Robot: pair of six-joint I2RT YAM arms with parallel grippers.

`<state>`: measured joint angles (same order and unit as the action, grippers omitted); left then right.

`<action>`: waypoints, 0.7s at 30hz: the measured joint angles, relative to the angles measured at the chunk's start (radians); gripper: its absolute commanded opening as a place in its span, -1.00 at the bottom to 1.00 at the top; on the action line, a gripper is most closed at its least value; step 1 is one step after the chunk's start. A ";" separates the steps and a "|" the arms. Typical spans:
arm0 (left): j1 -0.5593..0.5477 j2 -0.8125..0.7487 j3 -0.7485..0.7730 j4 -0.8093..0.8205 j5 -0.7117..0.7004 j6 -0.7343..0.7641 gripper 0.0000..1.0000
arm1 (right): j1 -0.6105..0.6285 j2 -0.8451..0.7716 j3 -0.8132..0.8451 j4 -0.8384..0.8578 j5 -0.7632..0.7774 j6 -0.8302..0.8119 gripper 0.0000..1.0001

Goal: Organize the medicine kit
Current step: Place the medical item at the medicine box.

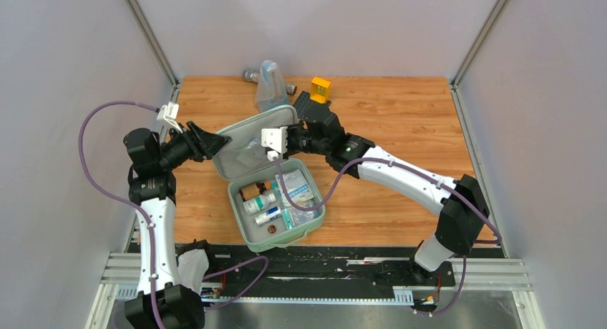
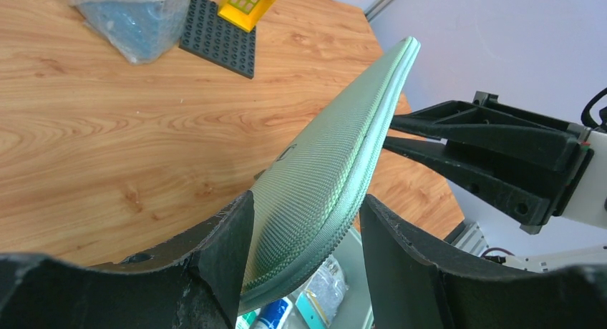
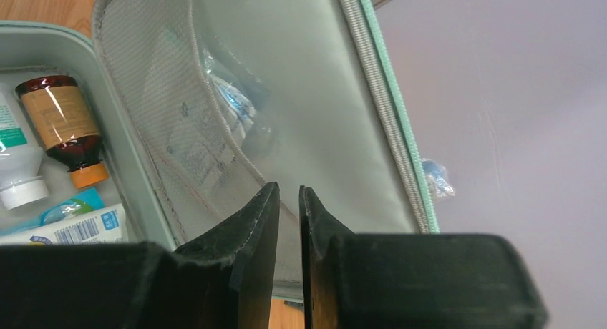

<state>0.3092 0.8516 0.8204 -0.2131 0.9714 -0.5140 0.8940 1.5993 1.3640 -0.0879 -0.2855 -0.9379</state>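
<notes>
2 halves of the kit [image 1: 233, 200] lie open mid-table; left gripper [image 2: 306, 199] clamps the lid [image 2: 336, 143] raised. Right gripper [image 3: 288, 189], barely parted and empty, should back out slowly without snagging the mesh pocket [image 3: 164, 129].

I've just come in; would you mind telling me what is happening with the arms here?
The medicine kit lies open on the table. The left gripper holds its lid upright between its fingers, while the right gripper sits just inside the lid by the mesh pocket, jaws only slightly apart with nothing between them. Bottles and tubes lie in the tray below.
</notes>
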 measured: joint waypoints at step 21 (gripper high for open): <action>0.000 0.000 0.000 0.019 0.042 -0.035 0.70 | 0.012 -0.439 -0.368 0.133 0.317 0.595 0.56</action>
<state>0.3092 0.8516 0.8204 -0.1944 1.0130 -0.5491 0.9062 1.1599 0.9962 0.0448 0.0311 -0.3428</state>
